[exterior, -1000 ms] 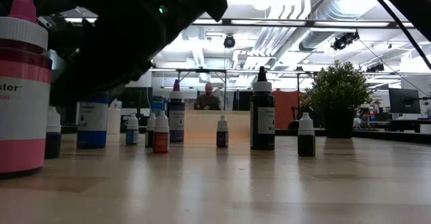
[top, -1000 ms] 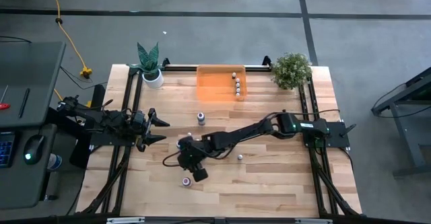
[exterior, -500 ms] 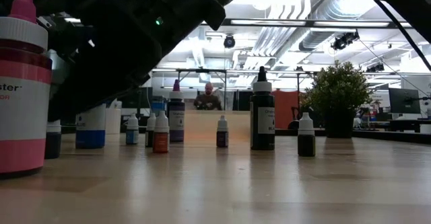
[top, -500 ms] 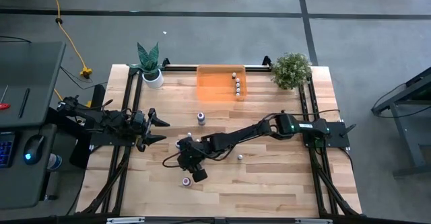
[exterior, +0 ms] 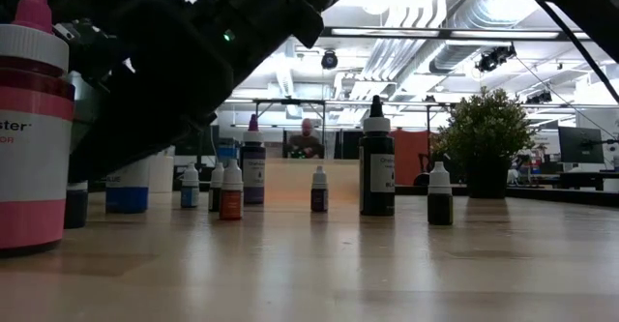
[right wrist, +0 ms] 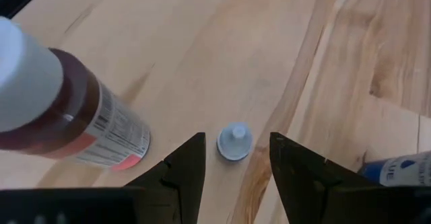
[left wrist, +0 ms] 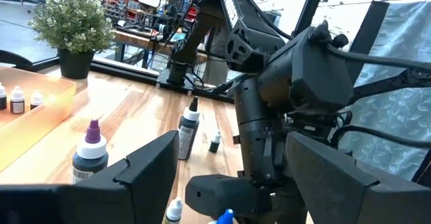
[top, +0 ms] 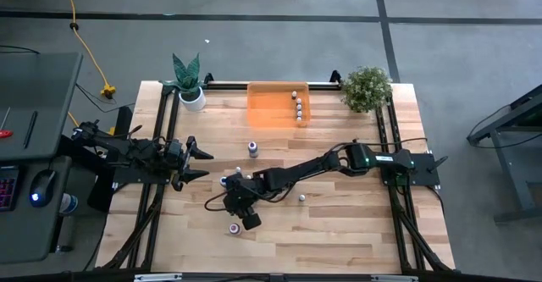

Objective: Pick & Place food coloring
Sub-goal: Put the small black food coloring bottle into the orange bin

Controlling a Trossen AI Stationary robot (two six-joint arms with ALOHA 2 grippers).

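1. My right gripper [right wrist: 232, 173] hangs low over the wooden table [top: 339, 223], fingers spread, nothing between them.
2. Through its wrist camera I see a small white-capped dropper bottle [right wrist: 234, 142] standing straight below the gap between the two fingers [right wrist: 182, 170], touching neither.
3. To one side of that gripper stands a larger dark-red bottle [right wrist: 74, 120] with a white cap; on the other side, the edge of a blue-labelled bottle [right wrist: 404, 170] shows.
4. From above, the right gripper [top: 241, 199] sits mid-table, with one bottle [top: 233, 229] just beyond it toward the near edge and another [top: 301, 198] beside the forearm.
5. A purple-capped bottle [top: 252, 149] stands apart from the gripper, toward the orange tray [top: 267, 113]; the tray already holds several small droppers [top: 297, 106].
6. My left gripper [top: 196, 163] waits at the table's left side, fingers spread and empty.
7. At table height, a row of food coloring bottles [exterior: 319, 189] stands upright behind the dark arm.
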